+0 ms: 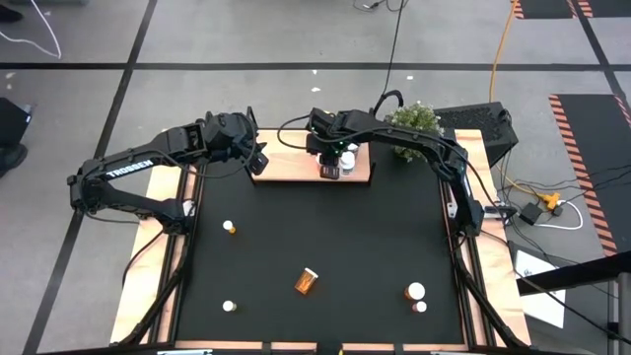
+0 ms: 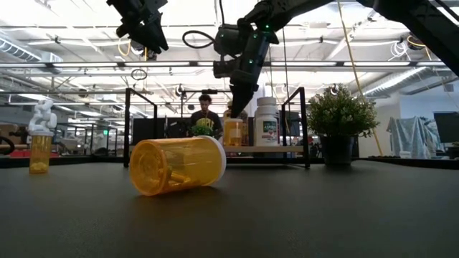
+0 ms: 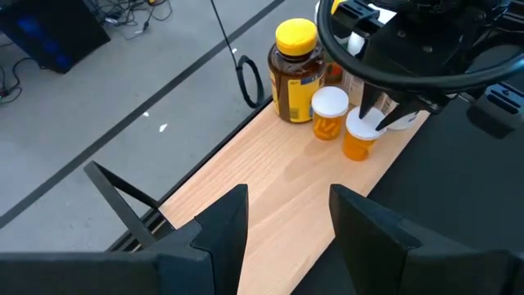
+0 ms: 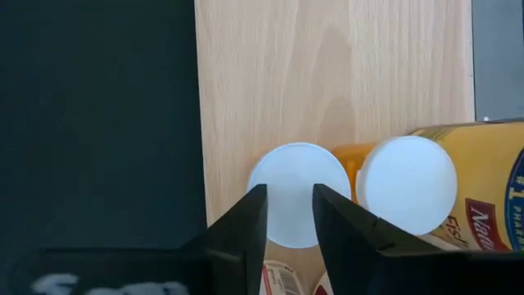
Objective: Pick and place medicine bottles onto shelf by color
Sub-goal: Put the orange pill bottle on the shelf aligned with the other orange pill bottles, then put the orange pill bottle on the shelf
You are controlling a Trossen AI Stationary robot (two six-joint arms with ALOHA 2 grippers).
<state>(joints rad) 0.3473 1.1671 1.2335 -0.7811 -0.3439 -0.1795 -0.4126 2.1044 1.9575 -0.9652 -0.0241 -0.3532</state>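
Observation:
The light-wood shelf [image 1: 296, 170] stands at the mat's far edge. At its right end stand a yellow-lidded amber jar [image 3: 296, 70], a white bottle [image 2: 266, 122] and two orange white-capped bottles [image 3: 330, 113] [image 3: 359, 138]. My right gripper [image 4: 288, 215] points down right over the nearer orange bottle's cap [image 4: 299, 184], its fingers a narrow gap apart with nothing between them. My left gripper [image 3: 286, 225] hangs open above the shelf's left end [image 1: 264, 168]. More bottles are on the mat: an orange one upright [image 1: 229, 227], an orange one on its side [image 1: 307, 281], and white ones [image 1: 415, 292] [image 1: 229, 306]. My right gripper's fingertips [image 3: 372, 111] stand over the top of the orange bottle's white cap [image 3: 359, 124], coming from above. Whether they touch it I cannot tell. The bottle stands upright on the shelf.
A potted plant [image 1: 414, 123] stands just right of the shelf. Black posts [image 2: 304, 125] rise at the shelf's corners. The black mat [image 1: 325, 237] lies bare between the shelf and the loose bottles. A person [image 2: 206, 111] shows behind the table.

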